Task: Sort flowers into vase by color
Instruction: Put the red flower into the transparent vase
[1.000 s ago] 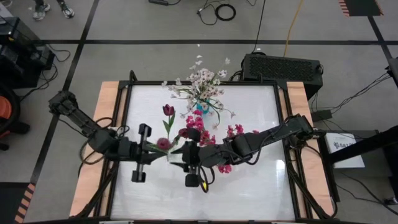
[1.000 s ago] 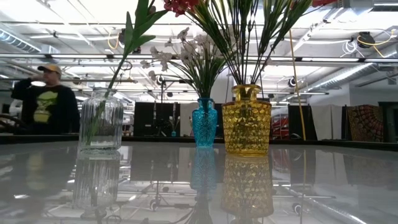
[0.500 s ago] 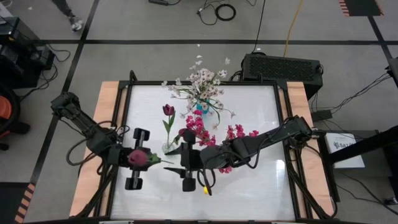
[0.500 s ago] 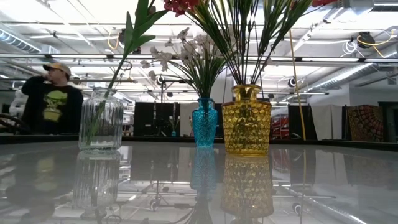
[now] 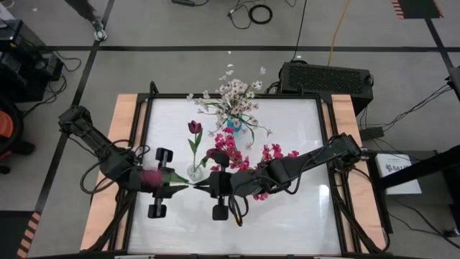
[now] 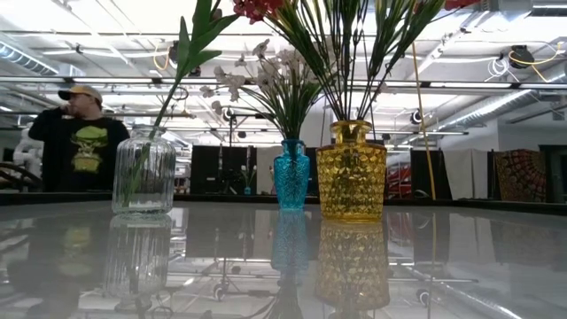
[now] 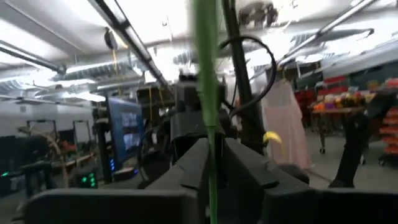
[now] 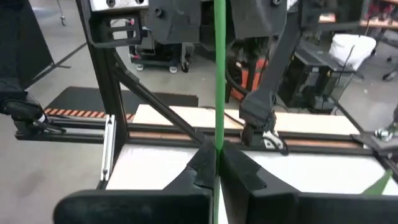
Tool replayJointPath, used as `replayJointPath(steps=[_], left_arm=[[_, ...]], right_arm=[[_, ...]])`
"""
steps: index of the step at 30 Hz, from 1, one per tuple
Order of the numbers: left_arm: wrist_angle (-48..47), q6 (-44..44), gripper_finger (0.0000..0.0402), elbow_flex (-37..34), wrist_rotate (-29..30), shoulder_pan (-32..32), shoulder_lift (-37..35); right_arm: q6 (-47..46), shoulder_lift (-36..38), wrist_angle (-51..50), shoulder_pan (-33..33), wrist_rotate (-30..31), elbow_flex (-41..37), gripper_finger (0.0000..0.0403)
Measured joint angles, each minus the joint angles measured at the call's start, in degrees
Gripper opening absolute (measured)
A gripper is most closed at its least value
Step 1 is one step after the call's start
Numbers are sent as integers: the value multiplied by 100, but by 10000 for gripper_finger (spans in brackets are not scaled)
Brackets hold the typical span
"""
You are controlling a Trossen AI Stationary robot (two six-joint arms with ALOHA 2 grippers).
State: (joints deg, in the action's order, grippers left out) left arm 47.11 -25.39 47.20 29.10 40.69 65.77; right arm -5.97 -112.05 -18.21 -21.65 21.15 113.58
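The right gripper (image 5: 203, 188) is hovering above the middle of the white table (image 5: 287, 223), its fingers (image 8: 205, 163) pressed together on the thin green stem (image 8: 219, 74) of a dark maroon tulip (image 5: 151, 178). The stem is running straight out from between those fingers toward the left arm. The left gripper (image 5: 175, 188) is sitting just across from it, nearly tip to tip; its fingers (image 7: 245, 163) are standing close around the same stem, though whether they are actually pinching it cannot be told. The tulip's blurred maroon head is lying over the left wrist, with green leaves beside it.

Just behind the two grippers, a clear ribbed glass vase (image 6: 143, 171) is standing on the table, holding one maroon tulip (image 5: 194, 127) on a leafy stem. Further back, a small blue glass vase (image 6: 291, 174) is carrying the spray of small white-pink blossoms (image 5: 233, 92). Beside it, a yellow knobbly glass vase (image 6: 352, 171) is holding the clusters of magenta blooms (image 5: 230, 147), which are spreading beneath the right arm.

Beyond the table, a person in a dark shirt and cap (image 6: 78, 133) is standing in the room.
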Motion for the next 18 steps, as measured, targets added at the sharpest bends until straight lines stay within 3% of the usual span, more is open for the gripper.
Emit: replayJointPath(steps=[7,18], left_arm=[[-364,239,114,0,574,64,-134],[-486,399,101,0,634,70,-134]], right_arm=[[-316,64,-488,18,0,0,2],[-536,66,-787,20,8,0,1]])
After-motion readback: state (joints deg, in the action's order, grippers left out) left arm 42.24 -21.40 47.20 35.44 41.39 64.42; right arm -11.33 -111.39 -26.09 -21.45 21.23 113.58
